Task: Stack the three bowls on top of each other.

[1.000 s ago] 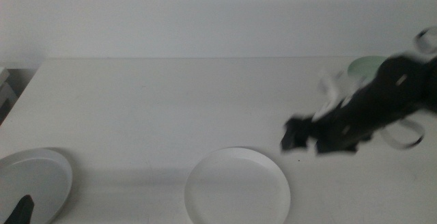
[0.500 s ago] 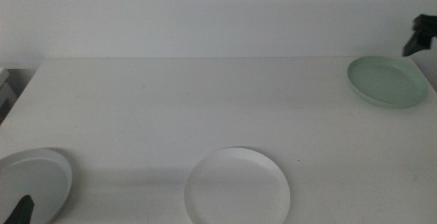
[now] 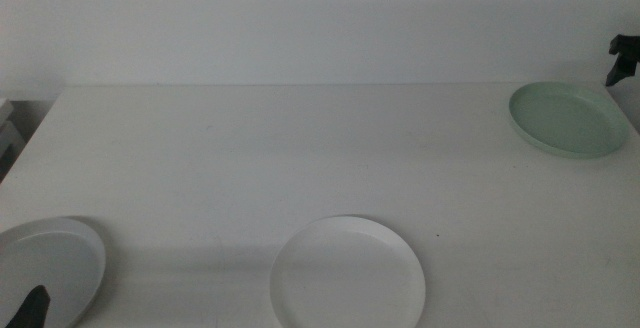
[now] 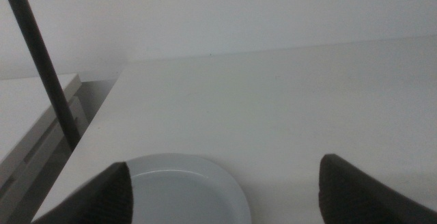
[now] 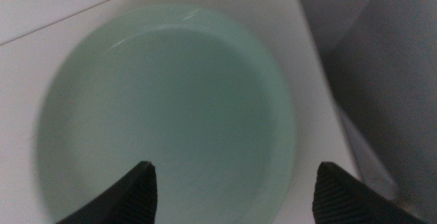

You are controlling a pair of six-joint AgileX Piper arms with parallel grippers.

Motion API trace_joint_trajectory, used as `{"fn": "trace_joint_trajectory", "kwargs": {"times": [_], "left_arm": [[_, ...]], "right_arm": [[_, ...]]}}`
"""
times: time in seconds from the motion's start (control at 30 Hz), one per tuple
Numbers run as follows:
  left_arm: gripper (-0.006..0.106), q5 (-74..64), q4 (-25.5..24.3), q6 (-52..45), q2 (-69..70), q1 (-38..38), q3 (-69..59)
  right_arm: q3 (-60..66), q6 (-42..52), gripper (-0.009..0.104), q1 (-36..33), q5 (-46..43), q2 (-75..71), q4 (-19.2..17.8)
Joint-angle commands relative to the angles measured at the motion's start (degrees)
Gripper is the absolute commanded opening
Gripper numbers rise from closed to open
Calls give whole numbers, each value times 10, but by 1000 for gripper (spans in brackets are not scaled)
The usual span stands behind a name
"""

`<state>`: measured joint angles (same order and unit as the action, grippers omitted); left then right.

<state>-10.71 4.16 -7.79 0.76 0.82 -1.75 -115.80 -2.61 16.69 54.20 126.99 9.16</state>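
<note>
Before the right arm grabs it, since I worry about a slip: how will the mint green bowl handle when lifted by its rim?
The mint green bowl looks rigid and smooth, so likely slippery in a pinch. Its low rim offers the open right gripper little to hold, so it may tilt. Being shallow and flat-based, it should slide rather than roll if nudged.

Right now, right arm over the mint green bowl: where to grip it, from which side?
Probably the low raised rim of the mint green bowl, on the edge by the table's right side, coming down from above. It lies flat and shallow, so only the rim gives purchase. The right gripper hangs above it, jaws spread.
</note>
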Motion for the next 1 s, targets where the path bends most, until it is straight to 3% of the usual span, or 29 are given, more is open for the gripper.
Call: {"fn": "trace_joint_trajectory", "kwargs": {"times": [0.0,0.53,0.63,0.77,0.87,0.97], "left_arm": [[90,46,2,8,8,0,-2],[90,46,2,8,8,0,-2],[90,46,2,8,8,0,-2],[90,46,2,8,8,0,-2],[90,46,2,8,8,0,-2],[90,46,2,8,8,0,-2]], "right_arm": [[-61,-7,59,10,-7,-2,-32],[-112,-19,55,13,-33,118,-34],[-112,-15,37,13,-37,128,-34],[-112,-10,0,13,-40,131,-34],[-112,-9,0,13,-30,124,-33],[-106,16,0,5,7,101,2]]}}
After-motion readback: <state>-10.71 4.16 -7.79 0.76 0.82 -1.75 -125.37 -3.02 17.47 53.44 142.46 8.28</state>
